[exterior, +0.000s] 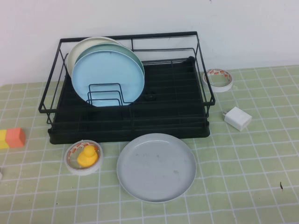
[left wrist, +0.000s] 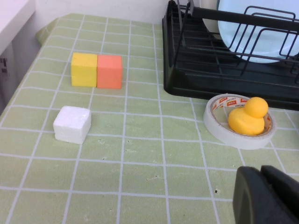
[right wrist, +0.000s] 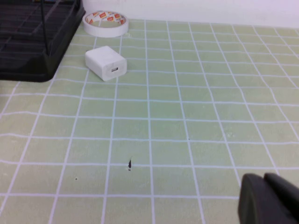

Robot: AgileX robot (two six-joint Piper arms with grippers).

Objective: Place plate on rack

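1. The plate (exterior: 156, 166) is seen lying flat on the green checked tablecloth (exterior: 243, 177), just in front of the rack (exterior: 131, 126), at about 6 o'clock from it.
2. Three plates are held upright in the rack's left half: a light blue plate (exterior: 112, 77) in front, a pale green one and a cream one behind it.
3. A tape roll (exterior: 83, 157) with a yellow duck (exterior: 87, 156) inside is found at 9 o'clock from the plate.
4. A white charger (exterior: 238, 118) and a second tape roll (exterior: 219, 79) are placed at the rack's 3 o'clock side.
5. Orange and yellow blocks (left wrist: 96, 70) and a white cube (left wrist: 72, 123) are seen on the cloth at the rack's 9 o'clock side.
6. The left gripper (left wrist: 266, 196) is shown only as a dark edge above the cloth near the duck; it is fully shut.
7. The right gripper (right wrist: 268, 198) is likewise seen only in part, above bare cloth; it is fully shut.
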